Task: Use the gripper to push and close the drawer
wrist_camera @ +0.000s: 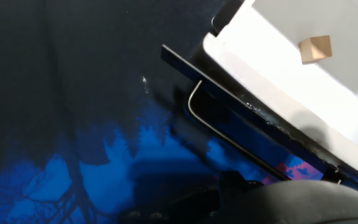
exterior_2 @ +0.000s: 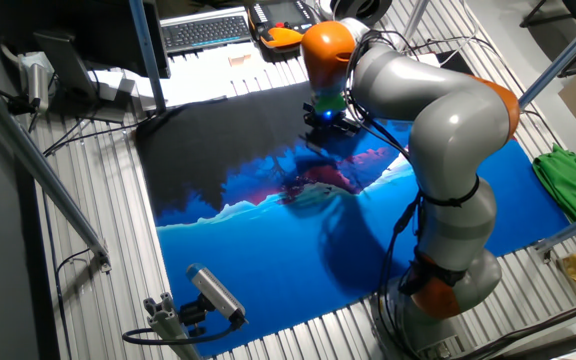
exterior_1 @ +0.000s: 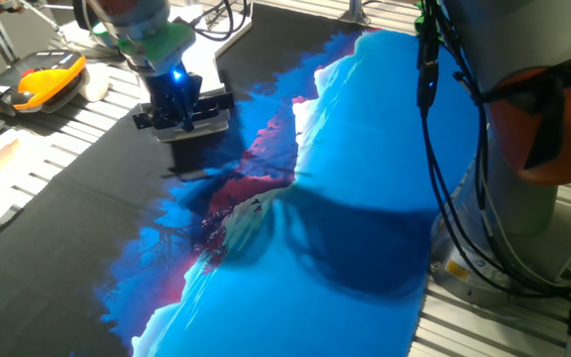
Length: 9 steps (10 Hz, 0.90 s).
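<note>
Drawer (wrist_camera: 291,74) sits open, gripper (exterior_1: 182,111) just beside its handle (wrist_camera: 229,137), finger spread unreadable; an off-centre shove could skew it.

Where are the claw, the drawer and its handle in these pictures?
claw (exterior_1: 183,119): one fixed view, black body under the blue light.
drawer (wrist_camera: 278,68): hand view, pale inside floor.
handle (wrist_camera: 222,134): hand view, thin bar in front of the dark drawer front.
</note>
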Tool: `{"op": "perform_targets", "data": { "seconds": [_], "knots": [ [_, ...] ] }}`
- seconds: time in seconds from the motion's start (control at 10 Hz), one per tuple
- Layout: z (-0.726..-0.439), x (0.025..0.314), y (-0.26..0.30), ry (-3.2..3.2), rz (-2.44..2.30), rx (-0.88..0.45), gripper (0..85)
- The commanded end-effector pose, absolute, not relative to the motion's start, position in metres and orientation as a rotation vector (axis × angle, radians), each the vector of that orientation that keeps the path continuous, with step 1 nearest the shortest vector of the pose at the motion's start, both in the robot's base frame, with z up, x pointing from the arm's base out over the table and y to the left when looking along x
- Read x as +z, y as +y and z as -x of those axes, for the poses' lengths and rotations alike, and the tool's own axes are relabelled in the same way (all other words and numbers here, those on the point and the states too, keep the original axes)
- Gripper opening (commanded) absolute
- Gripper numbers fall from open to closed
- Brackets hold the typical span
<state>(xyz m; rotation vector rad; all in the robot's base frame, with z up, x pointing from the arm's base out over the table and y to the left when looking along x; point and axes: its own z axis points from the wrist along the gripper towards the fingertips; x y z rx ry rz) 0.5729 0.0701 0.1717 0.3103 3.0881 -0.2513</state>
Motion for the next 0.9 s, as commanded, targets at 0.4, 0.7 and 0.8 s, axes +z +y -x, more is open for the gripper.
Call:
{"op": "perform_targets", "data": {
  "seconds": [0.4, 0.7, 0.8],
  "knots": [
    [-0.5728, 0.1716, 0.0701, 3.032, -0.406, -0.269, 0.0],
    [-0.5728, 0.1716, 0.0701, 3.007, -0.42, -0.305, 0.0],
    [-0.5728, 0.1716, 0.0701, 3.004, -0.429, -0.31, 0.0]
  ]
}}
